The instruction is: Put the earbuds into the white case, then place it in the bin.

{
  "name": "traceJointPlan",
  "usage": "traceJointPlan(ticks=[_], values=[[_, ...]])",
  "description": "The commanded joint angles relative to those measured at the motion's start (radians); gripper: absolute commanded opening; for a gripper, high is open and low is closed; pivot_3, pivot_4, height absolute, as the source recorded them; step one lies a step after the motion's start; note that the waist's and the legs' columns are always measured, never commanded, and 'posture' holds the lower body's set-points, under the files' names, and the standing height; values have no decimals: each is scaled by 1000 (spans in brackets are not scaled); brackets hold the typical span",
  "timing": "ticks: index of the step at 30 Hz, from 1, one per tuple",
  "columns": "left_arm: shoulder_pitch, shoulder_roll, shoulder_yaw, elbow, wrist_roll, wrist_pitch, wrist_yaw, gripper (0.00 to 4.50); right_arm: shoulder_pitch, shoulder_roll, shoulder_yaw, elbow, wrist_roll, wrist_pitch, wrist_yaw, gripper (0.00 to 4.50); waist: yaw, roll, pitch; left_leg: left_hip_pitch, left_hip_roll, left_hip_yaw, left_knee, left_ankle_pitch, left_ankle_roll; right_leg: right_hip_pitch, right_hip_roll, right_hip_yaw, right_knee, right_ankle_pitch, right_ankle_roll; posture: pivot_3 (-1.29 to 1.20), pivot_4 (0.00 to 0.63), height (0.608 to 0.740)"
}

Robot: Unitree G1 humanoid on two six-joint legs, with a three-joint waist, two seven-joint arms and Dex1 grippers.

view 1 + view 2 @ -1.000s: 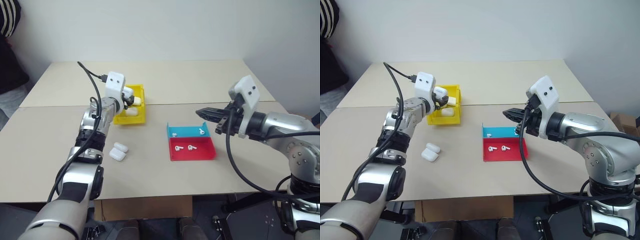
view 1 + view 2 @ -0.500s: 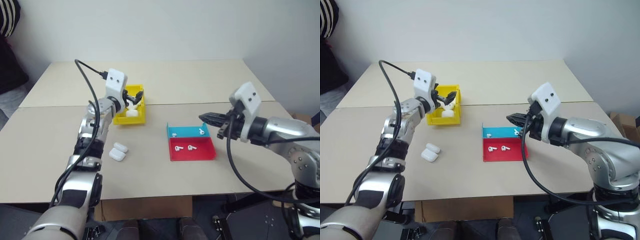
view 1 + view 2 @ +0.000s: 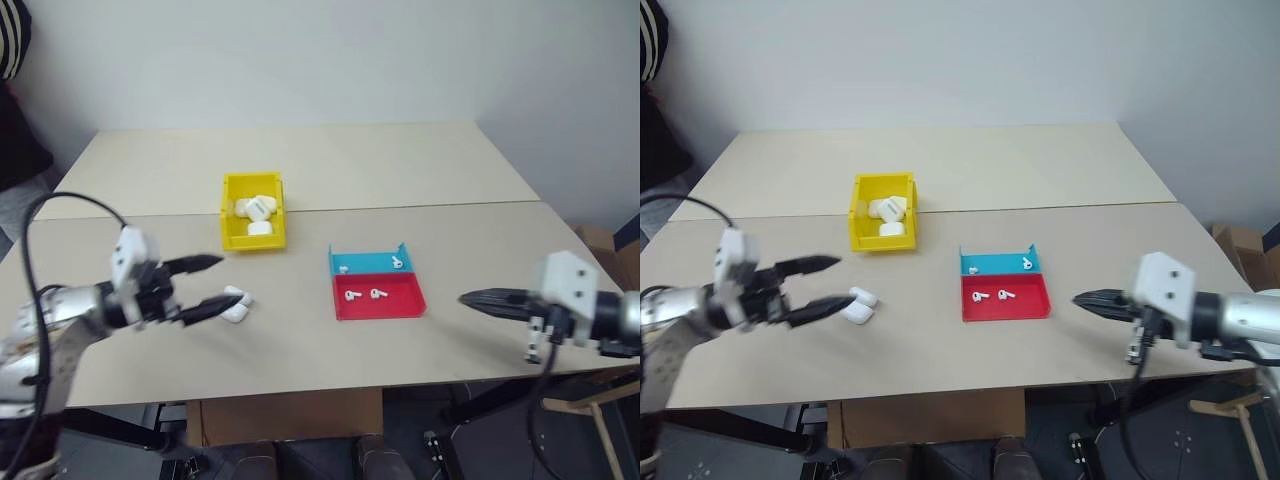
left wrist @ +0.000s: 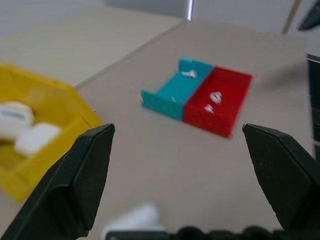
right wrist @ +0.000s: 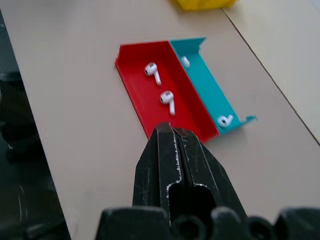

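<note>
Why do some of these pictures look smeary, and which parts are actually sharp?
Left wrist view: the yellow bin and the red tray look soft and smeared, while the left tool is crisp. Right wrist view: the earbuds are sharp. Left eye view: the left arm is slightly streaked.

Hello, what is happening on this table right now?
Nothing is held. The left gripper is open beside two white cases on the table; the right gripper is shut, off to the side of the red tray. Earbuds lie in the red and blue trays. The yellow bin holds more cases.
</note>
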Motion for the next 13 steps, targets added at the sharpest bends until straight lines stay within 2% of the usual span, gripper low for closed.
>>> traceJointPlan(ticks=[1,5,13], values=[[71,85,107,-76,-73,12,-116,4451,12,-53,-89,59,1,-80,95,0,2,0,0,0,0,0,0,0,0,1,0,0,0,0,0,0,150,740],[113,124,143,-70,-68,2,-130,4451,22,-87,-112,102,6,-107,154,0,7,0,-1,1,0,1,0,0,0,1,0,1,0,0,0,0,150,740],[87,135,126,-54,-98,22,-135,4451,13,-85,-95,97,1,-112,149,0,11,0,0,-1,0,2,-1,0,0,-2,0,2,0,1,5,0,150,740]])
